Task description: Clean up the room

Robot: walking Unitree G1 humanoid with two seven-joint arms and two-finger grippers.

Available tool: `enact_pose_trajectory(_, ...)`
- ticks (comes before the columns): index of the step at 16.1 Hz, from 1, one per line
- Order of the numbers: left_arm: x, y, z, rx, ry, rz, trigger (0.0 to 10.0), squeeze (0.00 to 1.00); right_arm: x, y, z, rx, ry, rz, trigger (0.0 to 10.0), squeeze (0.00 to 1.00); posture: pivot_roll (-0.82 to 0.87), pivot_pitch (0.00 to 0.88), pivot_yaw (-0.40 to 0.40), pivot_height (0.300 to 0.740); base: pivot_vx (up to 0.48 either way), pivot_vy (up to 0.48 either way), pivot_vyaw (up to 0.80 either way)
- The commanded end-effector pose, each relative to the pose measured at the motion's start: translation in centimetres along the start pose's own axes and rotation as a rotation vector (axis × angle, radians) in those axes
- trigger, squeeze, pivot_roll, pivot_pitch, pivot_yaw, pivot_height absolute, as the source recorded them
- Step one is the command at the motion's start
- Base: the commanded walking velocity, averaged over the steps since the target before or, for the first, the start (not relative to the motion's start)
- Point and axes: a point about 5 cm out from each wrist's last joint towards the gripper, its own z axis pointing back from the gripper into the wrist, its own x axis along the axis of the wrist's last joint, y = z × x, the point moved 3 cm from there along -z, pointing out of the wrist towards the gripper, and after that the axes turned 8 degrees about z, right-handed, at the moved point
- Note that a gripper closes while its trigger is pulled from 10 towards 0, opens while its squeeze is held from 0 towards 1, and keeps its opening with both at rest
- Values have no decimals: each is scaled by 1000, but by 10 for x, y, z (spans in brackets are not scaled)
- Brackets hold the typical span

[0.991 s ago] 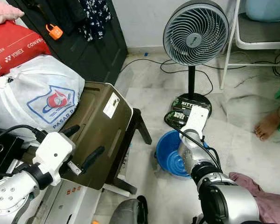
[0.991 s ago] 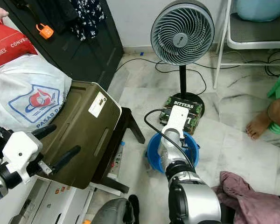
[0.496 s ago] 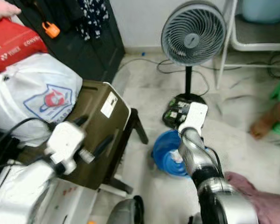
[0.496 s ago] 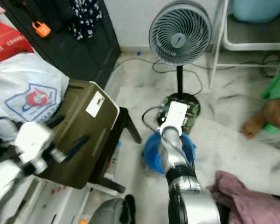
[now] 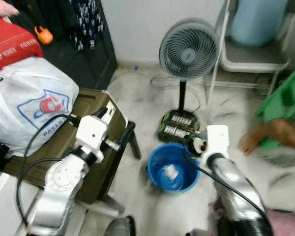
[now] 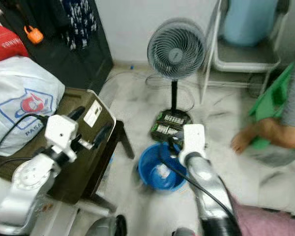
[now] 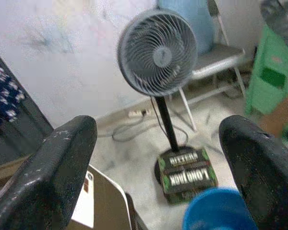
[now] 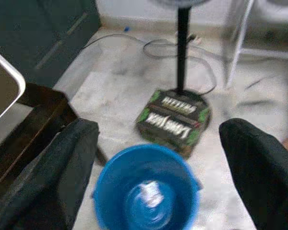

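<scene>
A blue bucket [image 5: 172,168] stands on the marble floor with a crumpled white scrap [image 5: 169,172] inside it. My right gripper [image 8: 156,129] hovers above the bucket's right rim, open, with nothing between its fingers [image 8: 72,163]. My right arm's white wrist [image 5: 217,141] sits just right of the bucket. My left gripper [image 5: 119,123] is raised over the olive folded board [image 5: 86,162], open and empty, pointing towards the fan [image 7: 156,52]. A green and black box [image 5: 179,125] lies at the fan's base, just behind the bucket.
A white plastic bag [image 5: 32,103] and a red bag [image 5: 10,42] are piled at the left by a dark cabinet [image 5: 83,44]. A person's limb [image 5: 275,133] and a green plastic stool are at the right. A white chair [image 5: 250,61] stands behind; pink cloth [image 5: 287,222] lies bottom right.
The camera has shifted and blurred. My left gripper has swung right over the olive board. My right wrist has moved from above the bucket to its right side.
</scene>
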Motion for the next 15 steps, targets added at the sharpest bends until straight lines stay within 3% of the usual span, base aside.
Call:
enact_pose_trajectory(1,-5,7,0,46,-1,-26,10000,0,11,10,11,32,-42,-37,10000,1000,-88,0,68,740,0,0,0)
enact_pose_trajectory(3,-11,13,-8,112,-22,-8,10000,0,13,0,23,-42,-89,-77,10000,1000,-117,0,83,740,0,0,0)
enact_pose_trajectory(5,-16,19,-17,157,-28,13,10000,0,21,-17,21,-117,-142,-107,10000,1000,-153,0,116,740,0,0,0)
enact_pose_trajectory(7,-21,21,-26,162,-19,40,10000,0,27,-17,24,-129,-191,-119,10000,1000,-181,0,145,740,0,0,0)
enact_pose_trajectory(8,-23,20,-28,151,-14,43,10000,0,31,-17,27,-135,-222,-141,10000,271,-189,0,151,740,0,0,0)
enact_pose_trajectory(9,-25,18,-31,132,-15,38,10000,0,31,-19,30,-152,-235,-162,10000,0,-192,0,158,740,0,0,0)
enact_pose_trajectory(15,-30,14,-35,101,-18,53,10000,0,46,-26,13,-132,-286,-143,10000,0,-158,0,113,740,0,0,667)
